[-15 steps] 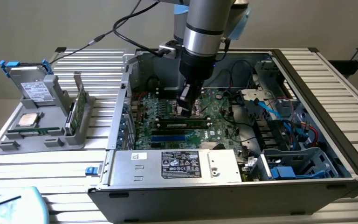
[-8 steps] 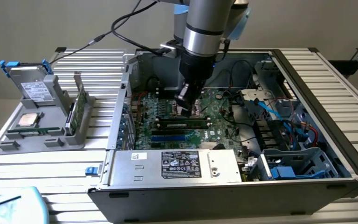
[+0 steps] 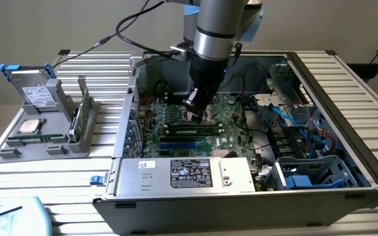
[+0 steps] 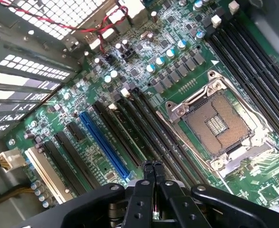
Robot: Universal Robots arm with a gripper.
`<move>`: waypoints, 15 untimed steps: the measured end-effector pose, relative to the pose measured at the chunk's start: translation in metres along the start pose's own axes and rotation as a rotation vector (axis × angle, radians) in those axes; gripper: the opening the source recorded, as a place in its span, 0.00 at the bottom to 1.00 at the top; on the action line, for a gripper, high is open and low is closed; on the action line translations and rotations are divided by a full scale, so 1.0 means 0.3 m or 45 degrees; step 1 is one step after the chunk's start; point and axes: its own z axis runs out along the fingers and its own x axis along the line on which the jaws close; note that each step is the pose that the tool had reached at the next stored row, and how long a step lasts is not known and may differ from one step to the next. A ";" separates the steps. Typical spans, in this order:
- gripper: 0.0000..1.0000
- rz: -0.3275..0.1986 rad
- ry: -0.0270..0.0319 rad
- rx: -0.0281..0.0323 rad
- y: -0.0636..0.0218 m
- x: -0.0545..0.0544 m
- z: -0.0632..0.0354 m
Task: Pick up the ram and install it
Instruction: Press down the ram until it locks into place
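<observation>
Ram (image 3: pixel 189 131) stands on edge on the green motherboard (image 3: pixel 232 142) inside the open computer case (image 3: pixel 346 147), apparently seated in a slot, just beside the gripper (image 3: pixel 197 114). In the wrist view the gripper (image 4: pixel 152 167) hangs over the long black slots (image 4: pixel 144 128) with its fingertips (image 4: pixel 148 167) pressed together, holding nothing.
</observation>
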 end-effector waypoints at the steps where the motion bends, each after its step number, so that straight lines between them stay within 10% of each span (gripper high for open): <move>1: 0.10 0.015 -0.0024 0.0001 0.000 0.000 0.002; 15: 0.10 0.226 -0.0233 -0.0128 0.000 -0.002 0.011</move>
